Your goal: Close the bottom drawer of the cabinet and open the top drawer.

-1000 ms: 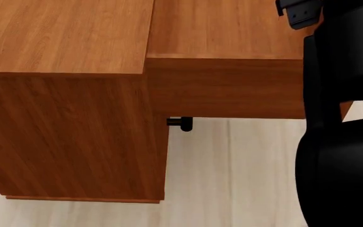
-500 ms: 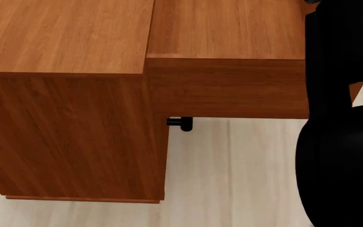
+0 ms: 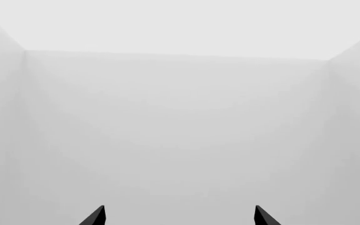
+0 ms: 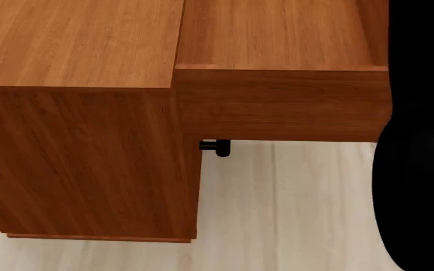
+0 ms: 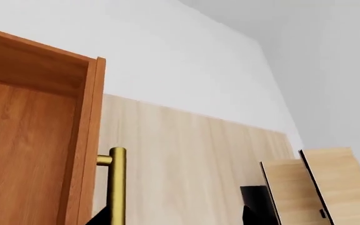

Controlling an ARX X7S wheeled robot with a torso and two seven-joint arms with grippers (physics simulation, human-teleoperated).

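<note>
Right arm [image 4: 420, 169]: black bulk filling the right edge of the head view, nearest the camera; gripper itself hidden there.
Right gripper [image 5: 176, 218]: seen only in the right wrist view, as two dark fingertips at the frame's lower edge; spread apart, one tip just beside the brass handle [image 5: 117, 185], the other clear of it; pinching nothing visible; contact with the bar impossible to tell.
Left gripper [image 3: 178, 216]: seen only in the left wrist view; two black fingertips set apart, nothing between them; facing bare pale walls [image 3: 180, 117], no furniture in sight.
Top drawer [image 4: 277, 104]: pulled out from the cabinet [image 4: 81, 141] toward the right of the head view, its side panel and open inside seen from above; handle hidden in that view.
Drawer front [image 5: 83, 140]: shown edge-on in the right wrist view only, with the upright brass bar standing off it on a short post.
Bottom drawer: not made out in any view; open or closed, cannot tell.
Dark knob [image 4: 217, 147]: small black piece under the pulled-out drawer, close against the cabinet's front; head view only.
Floor [image 4: 277, 209]: pale planks below and beyond the cabinet.
Wooden rack [image 5: 318, 187]: pale slanted boards with a black base, farther off; right wrist view only.
</note>
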